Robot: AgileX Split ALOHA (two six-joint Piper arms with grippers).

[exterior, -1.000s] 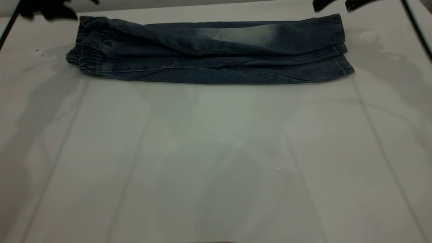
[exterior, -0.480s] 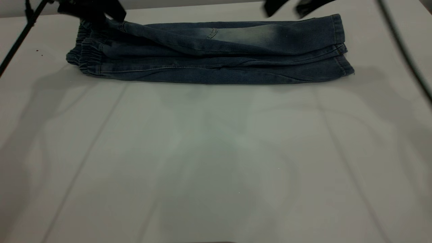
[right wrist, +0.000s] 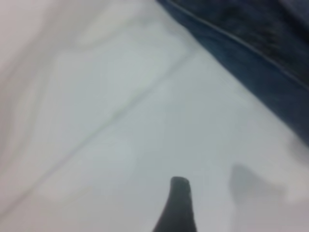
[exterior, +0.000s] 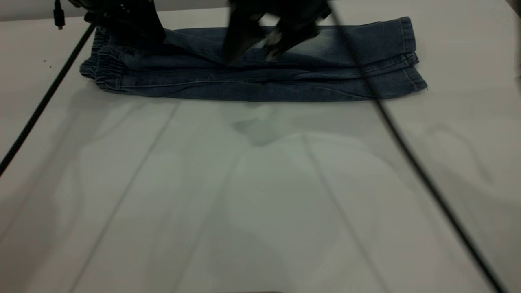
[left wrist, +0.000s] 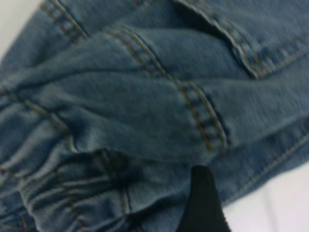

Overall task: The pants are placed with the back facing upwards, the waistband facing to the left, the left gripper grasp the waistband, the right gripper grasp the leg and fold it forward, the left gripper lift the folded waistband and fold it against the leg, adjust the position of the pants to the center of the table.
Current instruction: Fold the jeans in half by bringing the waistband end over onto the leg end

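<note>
The blue denim pants (exterior: 260,81) lie folded lengthwise along the far side of the white table (exterior: 260,183). Their ruffled waistband (exterior: 106,67) is at the left and the leg (exterior: 366,38) hems at the right. My left gripper (exterior: 134,28) hangs over the waistband end; in the left wrist view one black finger (left wrist: 203,203) shows above gathered denim (left wrist: 43,193), holding nothing. My right gripper (exterior: 260,44) hovers open over the pants' middle, its two fingers spread. The right wrist view shows one finger (right wrist: 177,205) over bare table (right wrist: 120,121) with the pants' edge (right wrist: 270,58) beyond.
A black braided cable (exterior: 40,106) slants across the table's left side. Another cable (exterior: 407,146) runs from the right gripper to the near right corner. The table's far edge lies just behind the pants.
Both grippers have come in from the far corners: the left one down onto the waistband end, the right one leftward to above the pants' middle. The pants have not moved.
</note>
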